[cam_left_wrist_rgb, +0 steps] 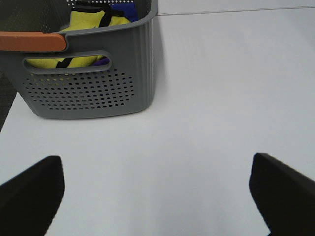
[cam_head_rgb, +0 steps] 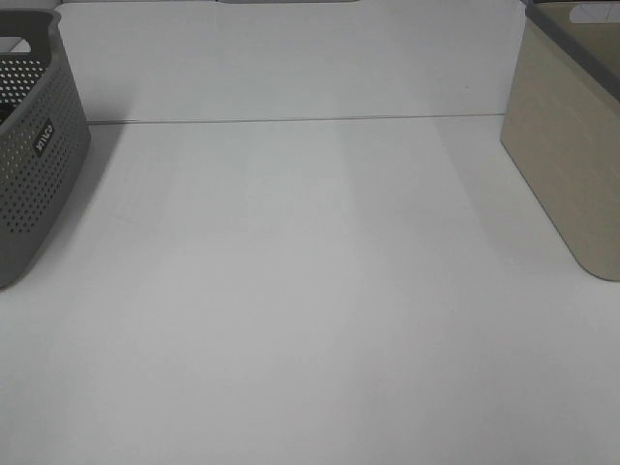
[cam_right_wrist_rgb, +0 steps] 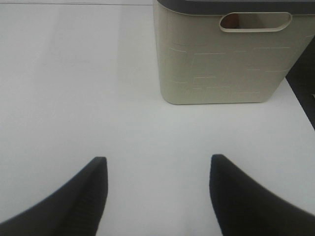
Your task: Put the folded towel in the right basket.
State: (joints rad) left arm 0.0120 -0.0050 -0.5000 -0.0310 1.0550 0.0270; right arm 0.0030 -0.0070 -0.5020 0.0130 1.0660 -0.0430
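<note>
The right basket [cam_head_rgb: 572, 145] is beige with a grey rim and stands at the right edge of the white table; it also shows in the right wrist view [cam_right_wrist_rgb: 226, 54]. No folded towel shows lying on the table. The grey perforated left basket [cam_head_rgb: 34, 145] stands at the left edge; the left wrist view shows it [cam_left_wrist_rgb: 88, 73] with yellow and blue cloth [cam_left_wrist_rgb: 91, 22] inside. My left gripper [cam_left_wrist_rgb: 157, 196] is open and empty, facing the grey basket. My right gripper [cam_right_wrist_rgb: 157, 194] is open and empty, facing the beige basket. Neither gripper shows in the exterior high view.
The white table [cam_head_rgb: 310, 291] stretches between the two baskets up to a white back wall [cam_head_rgb: 291, 58]. An orange strip [cam_left_wrist_rgb: 32, 42] lies across the grey basket's rim. The table's dark edges show beside each basket in the wrist views.
</note>
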